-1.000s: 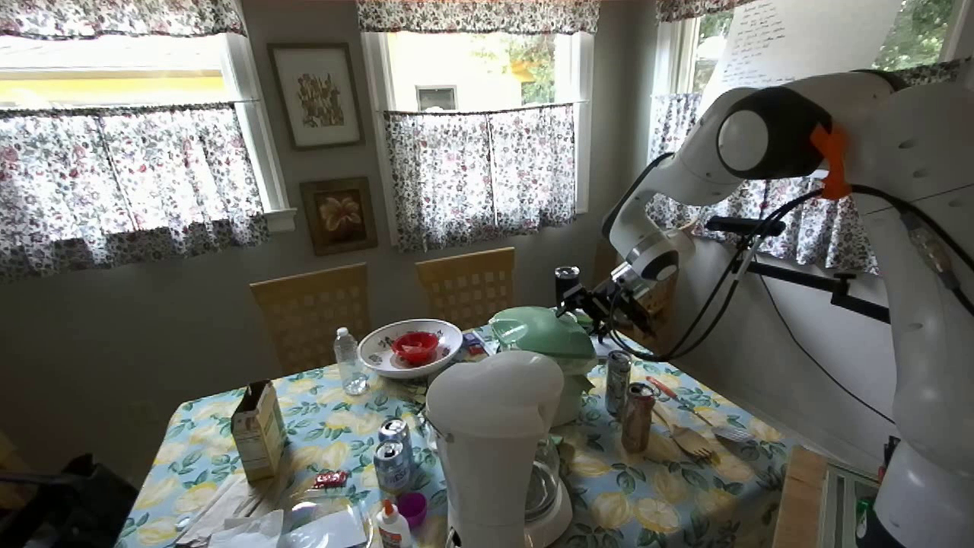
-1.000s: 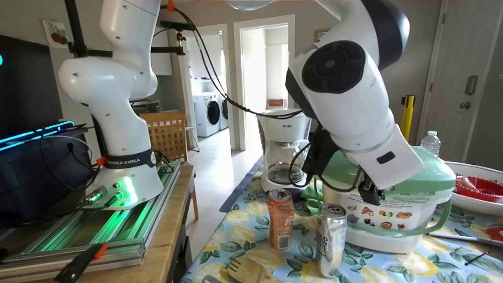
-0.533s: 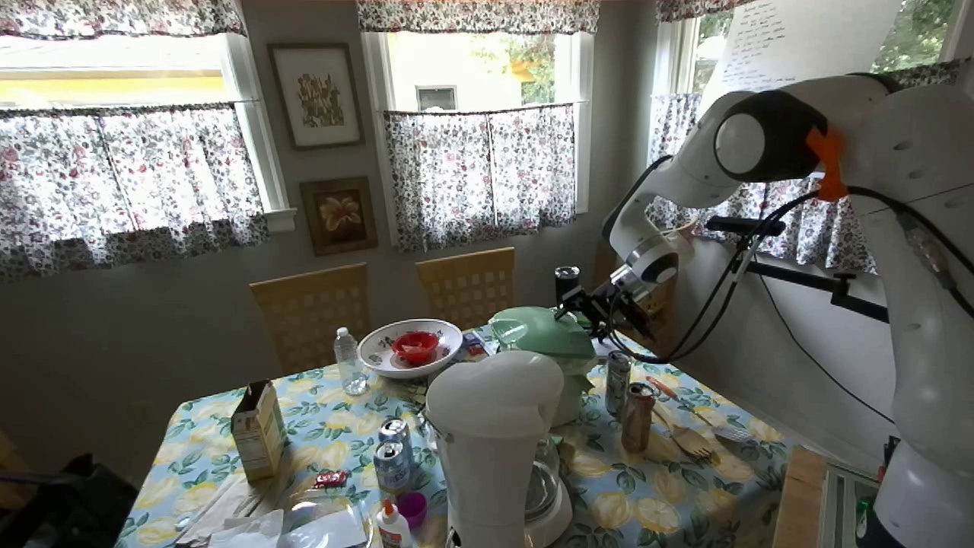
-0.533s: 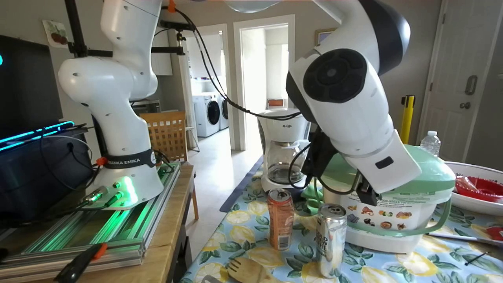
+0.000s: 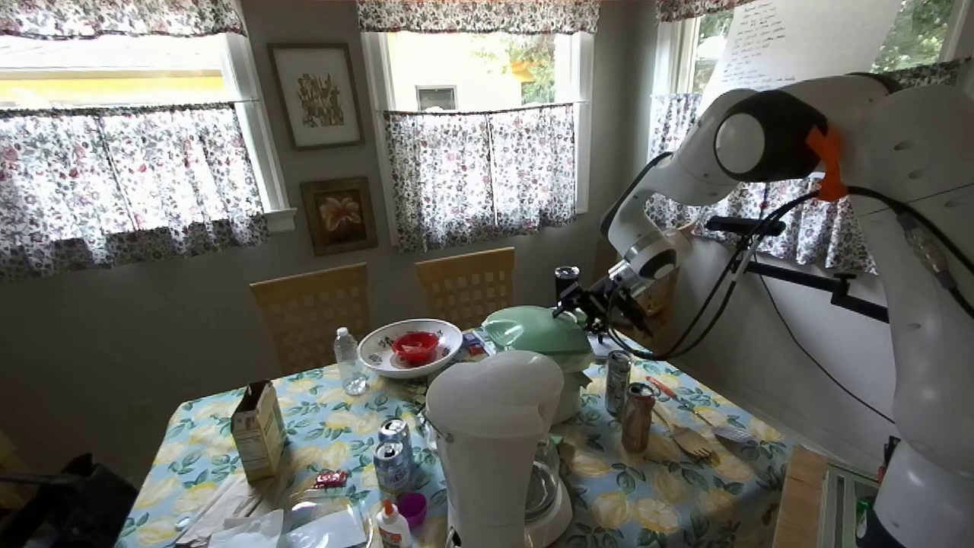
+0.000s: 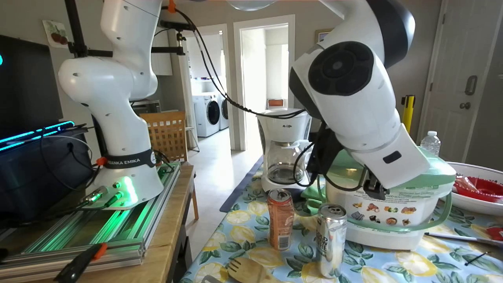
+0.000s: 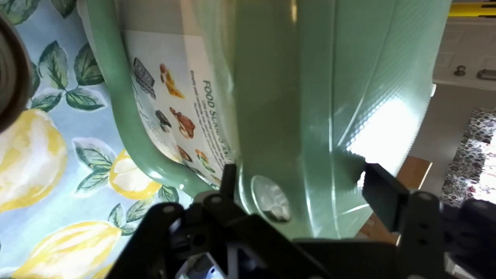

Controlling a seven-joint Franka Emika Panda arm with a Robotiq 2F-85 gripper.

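Your gripper (image 7: 298, 172) is straddling the edge of the green lid (image 7: 267, 108): one finger is standing on the label side, by the rim, and the other is reaching over the lid's top. The fingers are standing apart with the lid between them, but the contact is not showing clearly, so you cannot tell whether they are clenching it or merely surrounding it.

The lid is sitting on the white bin (image 6: 393, 236), which is resting on the lemon-patterned desk (image 6: 424, 271). On the bin's label (image 7: 166, 116) the small print is blurring beyond reading, and the green handle (image 7: 128, 116) is passing out of sight behind the gripper. A dark-rimmed round thing (image 7: 11, 73) is running off the wrist view's left edge, showing too little to name.

In an exterior view, the coffee maker (image 5: 487, 411) is blocking much of the bin. In an exterior view, the arm (image 6: 361, 102) is covering part of the lid, the bottle (image 6: 431, 142) is hiding its base behind it, and the white bowl (image 6: 475, 206) is being cropped on the right.
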